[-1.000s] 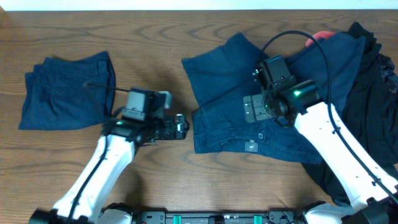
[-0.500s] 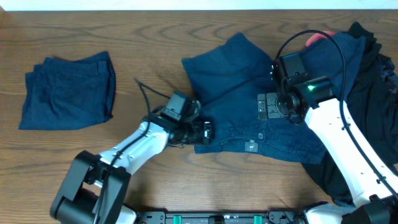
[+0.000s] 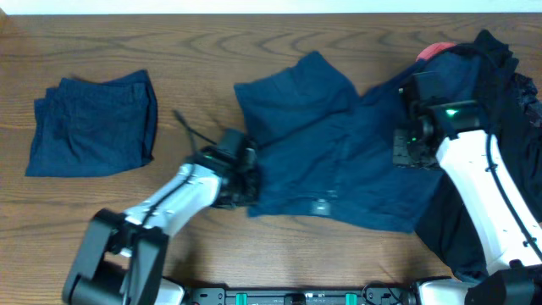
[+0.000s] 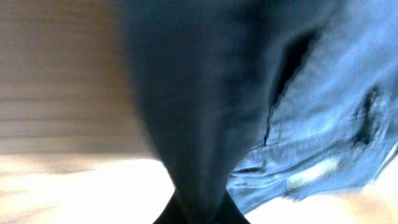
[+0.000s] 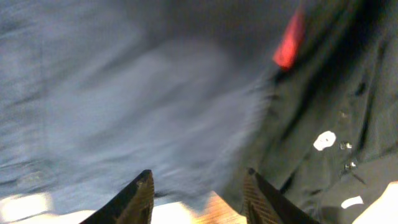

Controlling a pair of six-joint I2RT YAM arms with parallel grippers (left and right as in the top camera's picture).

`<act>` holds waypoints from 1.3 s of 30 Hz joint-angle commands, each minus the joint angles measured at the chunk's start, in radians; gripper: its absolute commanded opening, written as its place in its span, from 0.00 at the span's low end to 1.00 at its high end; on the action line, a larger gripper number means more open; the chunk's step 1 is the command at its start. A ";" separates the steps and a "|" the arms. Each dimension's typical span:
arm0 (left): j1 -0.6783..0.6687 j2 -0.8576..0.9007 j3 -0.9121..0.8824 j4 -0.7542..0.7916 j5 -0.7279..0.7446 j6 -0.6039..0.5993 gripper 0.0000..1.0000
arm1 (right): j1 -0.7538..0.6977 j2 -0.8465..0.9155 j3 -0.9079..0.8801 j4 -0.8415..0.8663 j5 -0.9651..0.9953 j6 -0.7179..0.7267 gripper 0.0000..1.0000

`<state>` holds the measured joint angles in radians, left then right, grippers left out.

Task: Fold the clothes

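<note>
Navy shorts [image 3: 339, 161] lie spread open across the middle of the wooden table [image 3: 212, 51], one leg pointing toward the far edge and a small label [image 3: 320, 206] showing near the front hem.

Left gripper [image 3: 248, 185]: closed on the shorts at their front-left corner. In the left wrist view the fabric narrows to a pinched fold that runs down between the fingers of this gripper [image 4: 198, 214]. The image is blurred.

Right gripper [image 3: 406, 151]: positioned over the right-hand side of the shorts, beside the pile. In the right wrist view its fingers [image 5: 140, 199] stand wide apart with nothing clamped between them, and a sliver of bare wood shows in the gap.

Surrounding items:
- Black garments [image 3: 500, 127] are heaped along the right edge, touching and partly overlapping the shorts. White tags [image 5: 323, 140] are visible on this pile.
- A coral-red garment [image 3: 436, 51] shows at the far side of the pile, mostly covered.
- A folded navy garment [image 3: 93, 123] lies at the left, well apart from the shorts.
- A black cable [image 3: 190, 131] loops up from the left arm.

Open room: bare wood lies between the folded garment and the shorts, and along the front edge left of the left arm. The right side is crowded by the pile and the right arm.
</note>
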<state>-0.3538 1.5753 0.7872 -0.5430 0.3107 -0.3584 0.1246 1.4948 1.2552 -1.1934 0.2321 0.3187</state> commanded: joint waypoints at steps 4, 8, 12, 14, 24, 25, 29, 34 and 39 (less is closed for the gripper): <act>0.332 -0.122 0.012 0.055 -0.091 0.043 0.06 | -0.139 -0.009 0.005 0.034 -0.074 -0.034 0.27; 0.428 -0.131 0.012 0.070 0.031 0.043 0.06 | -0.201 0.005 -0.003 0.071 -0.102 -0.088 0.01; 0.439 -0.131 0.011 0.062 0.029 0.043 0.22 | -0.257 0.045 -0.036 0.093 -0.107 -0.089 0.01; 0.439 -0.131 0.011 0.057 0.029 0.043 0.30 | -0.284 0.074 -0.065 0.112 -0.125 -0.100 0.01; 0.438 -0.131 0.011 0.042 0.029 0.043 0.31 | -0.361 0.265 -0.214 0.381 -0.157 -0.200 0.01; 0.438 -0.131 0.011 0.037 0.030 0.043 0.32 | -0.367 0.286 -0.217 0.415 -0.158 -0.199 0.01; 0.438 -0.131 0.011 0.030 0.029 0.043 0.32 | -0.389 0.366 -0.217 0.548 -0.089 -0.194 0.01; 0.438 -0.131 0.011 0.028 0.030 0.043 0.32 | -0.447 0.402 -0.217 0.652 0.093 -0.098 0.01; 0.438 -0.131 0.011 0.027 0.030 0.043 0.32 | -0.580 0.402 -0.203 0.733 0.183 -0.061 0.01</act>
<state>0.0826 1.4494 0.7872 -0.5121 0.3340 -0.3244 -0.3641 1.8587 1.0496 -0.4717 0.2668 0.2054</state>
